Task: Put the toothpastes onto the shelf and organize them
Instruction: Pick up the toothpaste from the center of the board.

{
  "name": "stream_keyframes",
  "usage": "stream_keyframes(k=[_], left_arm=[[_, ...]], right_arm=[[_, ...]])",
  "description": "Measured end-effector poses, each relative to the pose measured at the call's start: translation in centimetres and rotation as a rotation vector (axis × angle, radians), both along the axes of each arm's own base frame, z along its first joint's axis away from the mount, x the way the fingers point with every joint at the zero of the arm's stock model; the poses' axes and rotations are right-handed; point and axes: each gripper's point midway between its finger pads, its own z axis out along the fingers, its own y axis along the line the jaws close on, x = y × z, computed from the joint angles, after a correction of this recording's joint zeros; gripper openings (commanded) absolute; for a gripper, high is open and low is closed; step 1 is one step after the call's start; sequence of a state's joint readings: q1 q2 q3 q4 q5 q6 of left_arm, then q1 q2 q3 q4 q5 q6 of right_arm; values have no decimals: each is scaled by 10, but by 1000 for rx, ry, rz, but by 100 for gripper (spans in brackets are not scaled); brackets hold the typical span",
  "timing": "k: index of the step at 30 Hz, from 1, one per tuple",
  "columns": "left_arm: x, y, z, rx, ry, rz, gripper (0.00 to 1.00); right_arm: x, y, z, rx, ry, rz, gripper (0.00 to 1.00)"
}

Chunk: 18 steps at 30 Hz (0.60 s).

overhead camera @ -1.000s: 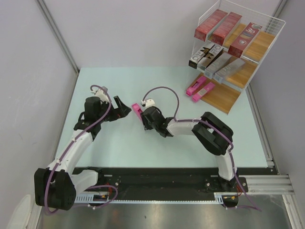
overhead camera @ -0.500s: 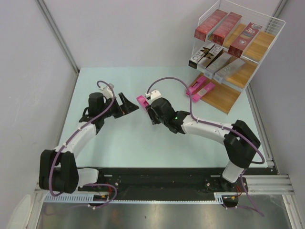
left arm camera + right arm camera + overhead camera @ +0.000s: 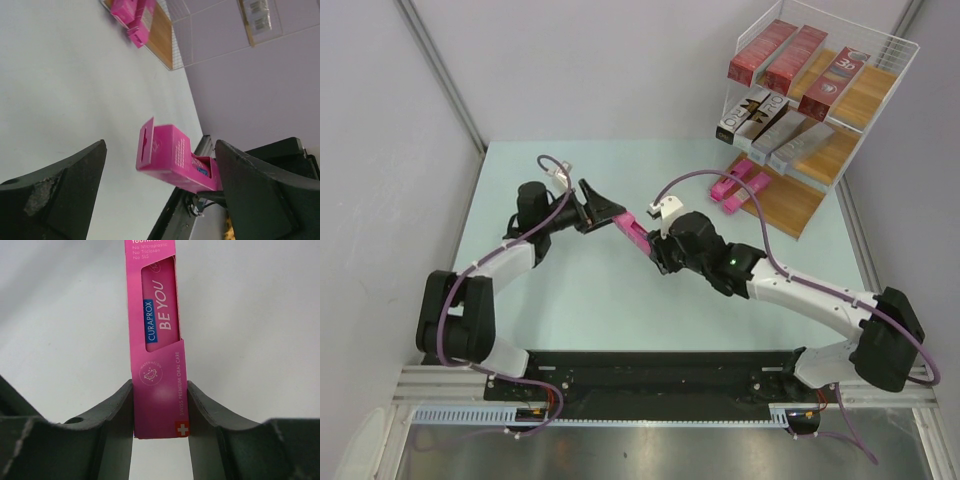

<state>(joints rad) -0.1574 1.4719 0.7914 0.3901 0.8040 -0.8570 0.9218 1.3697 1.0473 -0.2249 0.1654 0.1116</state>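
Pink glossy card forms the slim rectangular toothpaste carton (image 3: 635, 232), which is clamped at its near-right end by the right gripper (image 3: 658, 250) over the pale green table (image 3: 570, 300). Its long axis is set from near-right to far-left, the flapped free end aimed at the left gripper (image 3: 603, 207), whose jaws are spread wide. Two matching cartons (image 3: 738, 187) are seen on the lowest wooden board of the white wire shelf (image 3: 790, 205).
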Motion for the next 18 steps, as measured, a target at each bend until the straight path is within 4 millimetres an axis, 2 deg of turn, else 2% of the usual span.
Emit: stream_keyframes(k=[6, 12, 13, 18], left_arm=[[-4, -19, -1, -51, 18, -74, 77], [-7, -25, 6, -84, 14, -103, 58], [-8, -25, 7, -89, 11, -109, 53], [-8, -27, 9, -97, -2, -119, 49]], right_arm=[[-7, -2, 16, 41, -16, 22, 33], [-8, -5, 15, 37, -19, 23, 33], [-8, -5, 15, 33, -19, 24, 33], [-8, -6, 14, 27, -20, 22, 33]])
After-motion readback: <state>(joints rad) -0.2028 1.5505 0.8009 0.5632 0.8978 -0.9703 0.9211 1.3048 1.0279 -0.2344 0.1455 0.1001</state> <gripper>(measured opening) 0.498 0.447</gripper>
